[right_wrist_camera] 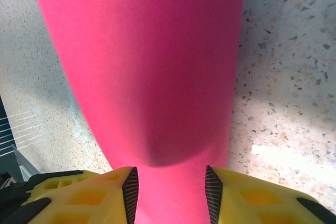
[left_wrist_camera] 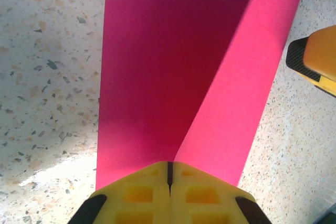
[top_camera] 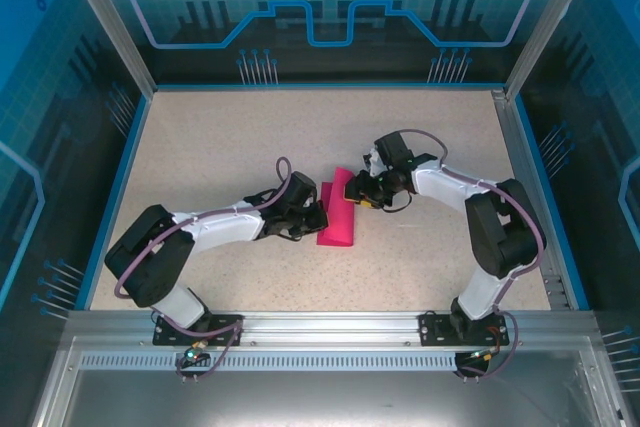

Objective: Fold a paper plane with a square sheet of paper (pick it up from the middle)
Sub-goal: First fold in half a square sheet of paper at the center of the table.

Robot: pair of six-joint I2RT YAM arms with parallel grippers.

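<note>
Folding stood at an early stage: the paper plane (top_camera: pixel 337 212) lay at the middle of the table (top_camera: pixel 220 137) as a long creased strip, with no nose or wings formed. The left gripper (left_wrist_camera: pixel 169 169) was clamped on one edge. The right gripper (right_wrist_camera: pixel 171 182) straddled the opposite edge, jaws apart; whether it pinched could not be told.

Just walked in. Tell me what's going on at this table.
Two robot arms are folding a sheet of pink paper in the middle of the speckled table. The paper is creased into a long folded strip. The left arm's fingers are shut on one edge of it, right at a crease. The right arm's fingers straddle the opposite side with the paper bulging between them; whether they are squeezing it is unclear.
</note>
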